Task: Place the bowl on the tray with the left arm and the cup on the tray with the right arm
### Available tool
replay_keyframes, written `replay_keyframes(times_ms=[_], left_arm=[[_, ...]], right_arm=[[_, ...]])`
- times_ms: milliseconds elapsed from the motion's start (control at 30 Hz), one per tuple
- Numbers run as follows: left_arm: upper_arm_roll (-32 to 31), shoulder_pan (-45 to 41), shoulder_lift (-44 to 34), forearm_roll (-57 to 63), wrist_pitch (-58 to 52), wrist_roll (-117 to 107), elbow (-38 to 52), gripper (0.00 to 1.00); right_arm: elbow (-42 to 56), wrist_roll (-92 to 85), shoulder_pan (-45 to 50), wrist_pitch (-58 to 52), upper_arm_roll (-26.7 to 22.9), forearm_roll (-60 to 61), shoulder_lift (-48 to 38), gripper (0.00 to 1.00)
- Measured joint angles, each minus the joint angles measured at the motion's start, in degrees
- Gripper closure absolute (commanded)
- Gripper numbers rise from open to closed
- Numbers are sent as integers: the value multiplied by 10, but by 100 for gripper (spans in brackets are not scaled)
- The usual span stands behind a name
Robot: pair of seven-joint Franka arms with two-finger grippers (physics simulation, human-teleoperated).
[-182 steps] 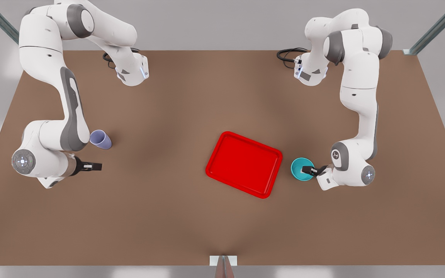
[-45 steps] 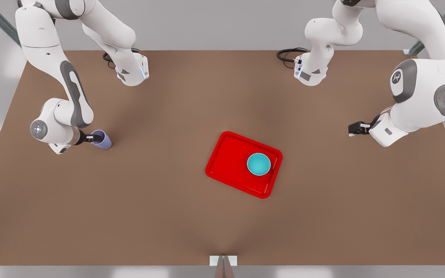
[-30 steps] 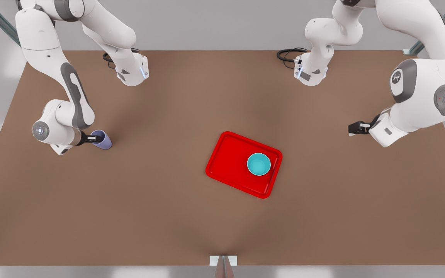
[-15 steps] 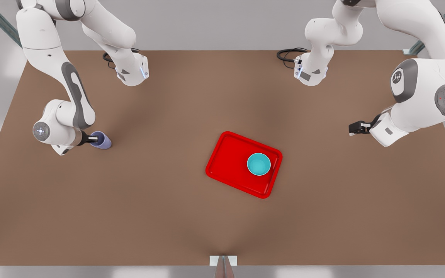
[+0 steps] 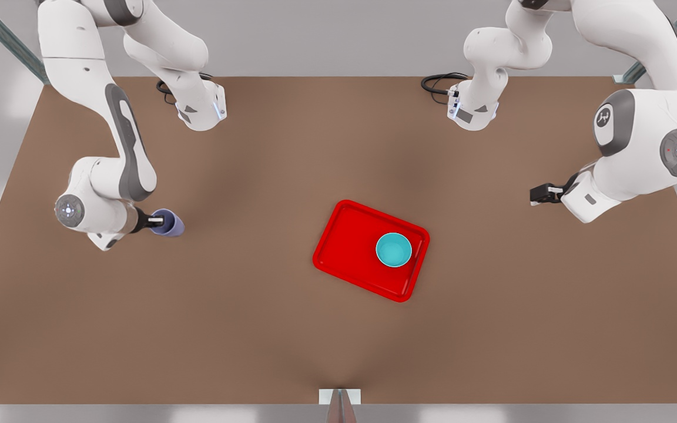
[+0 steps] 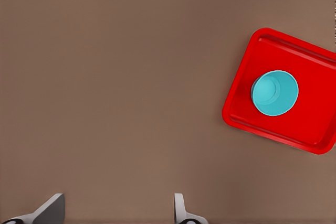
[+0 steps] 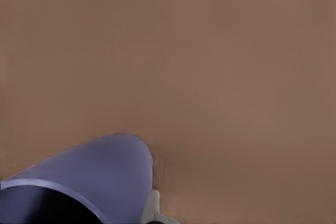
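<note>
- Front view: right gripper [image 5: 160, 222] clamped on the cup [image 5: 171, 224] at the front view's left, well apart from the tray [image 5: 350, 235]; bowl [image 5: 394, 249] on the tray's right half; left gripper [image 5: 541, 194] waiting at the front view's right over bare table [image 5: 256, 329].
- Left wrist view: fingertips [image 6: 179, 209] spread apart, holding nothing.
- Right wrist view: cup rim pinched by one finger [image 7: 153, 209].

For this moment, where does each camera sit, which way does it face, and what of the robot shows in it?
Front view: high above the table, looking down; both arms show, the right gripper at the cup, the left gripper waiting with jaws open.
Left wrist view: looks down on the tray holding the bowl; its own fingertips show.
Right wrist view: close on the cup, one finger against it.
Shared: front and left wrist views both show bowl on tray.
</note>
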Motion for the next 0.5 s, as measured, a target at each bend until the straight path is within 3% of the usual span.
replay_keyframes(times_ms=[233, 500], left_arm=[[0, 0, 0, 0, 0, 0, 0, 0], [0, 0, 0, 0, 0, 0, 0, 0]], right_arm=[[68, 111, 108, -29, 0, 82, 17, 79], [176, 277, 224, -19, 0, 88, 91, 79]])
